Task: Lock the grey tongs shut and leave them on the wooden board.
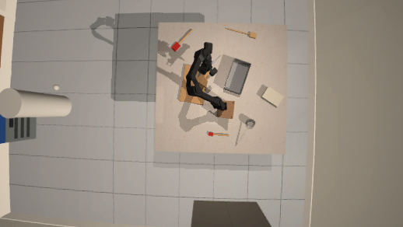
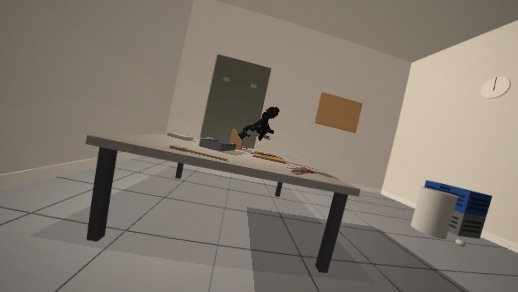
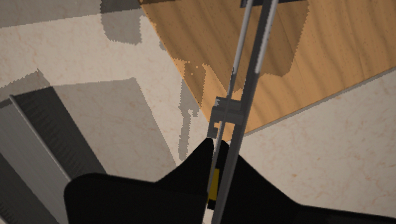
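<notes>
My gripper (image 1: 208, 69) (image 2: 260, 136) (image 3: 213, 145) is shut on the grey tongs (image 3: 251, 82) (image 1: 217, 59) (image 2: 253, 133). The tongs' two arms run close together, nearly parallel, through the wrist view, with a grey cross-piece just beyond my fingertips. Their far end is cut off at the top of that view, and whether they are locked does not show. I hold them above the table, near one end of the wooden board (image 1: 184, 92) (image 2: 269, 158) (image 3: 345, 45), which lies flat. The roasting tin (image 1: 244, 79) (image 2: 215, 145) (image 3: 55, 127) stands beside the board, without the tongs on it.
A red-headed tool (image 1: 176, 47) lies beyond the board, and a wooden spatula (image 1: 252, 35) near the table edge. A cream block (image 1: 271, 96), a round grey item (image 1: 250, 123) and a small red-tipped tool (image 1: 210, 134) lie elsewhere. My arm's base is by a brown block (image 1: 229, 113).
</notes>
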`<state>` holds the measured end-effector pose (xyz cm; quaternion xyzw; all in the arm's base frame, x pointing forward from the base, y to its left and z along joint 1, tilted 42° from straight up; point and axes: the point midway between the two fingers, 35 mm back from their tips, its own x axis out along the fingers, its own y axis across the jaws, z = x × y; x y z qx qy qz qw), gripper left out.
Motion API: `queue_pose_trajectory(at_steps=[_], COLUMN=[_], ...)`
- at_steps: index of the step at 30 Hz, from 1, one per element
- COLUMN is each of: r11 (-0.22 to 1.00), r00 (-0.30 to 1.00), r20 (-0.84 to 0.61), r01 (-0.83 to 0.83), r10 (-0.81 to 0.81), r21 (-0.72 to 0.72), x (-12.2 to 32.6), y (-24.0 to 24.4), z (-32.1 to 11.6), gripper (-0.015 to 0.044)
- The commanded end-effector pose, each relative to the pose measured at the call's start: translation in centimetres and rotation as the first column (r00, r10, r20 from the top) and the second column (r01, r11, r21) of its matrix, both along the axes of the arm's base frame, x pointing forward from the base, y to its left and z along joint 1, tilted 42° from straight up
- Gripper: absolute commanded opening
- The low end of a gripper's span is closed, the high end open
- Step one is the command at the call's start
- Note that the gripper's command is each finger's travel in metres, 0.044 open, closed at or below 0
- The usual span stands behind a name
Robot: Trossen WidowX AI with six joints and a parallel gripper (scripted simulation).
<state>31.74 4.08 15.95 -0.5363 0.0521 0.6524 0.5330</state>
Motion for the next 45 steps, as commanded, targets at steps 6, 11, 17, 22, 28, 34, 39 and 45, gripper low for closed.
queue_pose_trajectory(at_steps=[6, 11, 17, 22, 28, 34, 39, 45], r11=[0.996, 0.988, 0.976, 0.963, 0.961, 0.959, 0.948, 0.927], r00=[0.992, 0.98, 0.957, 0.932, 0.929, 0.934, 0.941, 0.946], r20=[0.086, 0.135, 0.194, 0.241, 0.248, 0.227, 0.212, 0.222], r01=[-0.089, -0.145, -0.211, -0.262, -0.269, -0.25, -0.213, -0.151], r10=[0.091, 0.149, 0.217, 0.269, 0.276, 0.275, 0.264, 0.236], r21=[-0.031, -0.043, -0.056, -0.064, -0.065, -0.136, -0.235, -0.342], x=[-2.6, -4.5, -7.0, -9.2, -9.5, -9.9, -10.4, -10.8], y=[3.8, 5.9, 8.0, 9.5, 9.6, 9.8, 10.0, 10.0], z=[2.9, 4.4, 6.0, 7.2, 7.4, 6.7, 5.8, 5.2], gripper=[-0.015, -0.015, -0.015, -0.015, -0.015, -0.015, -0.015, -0.015])
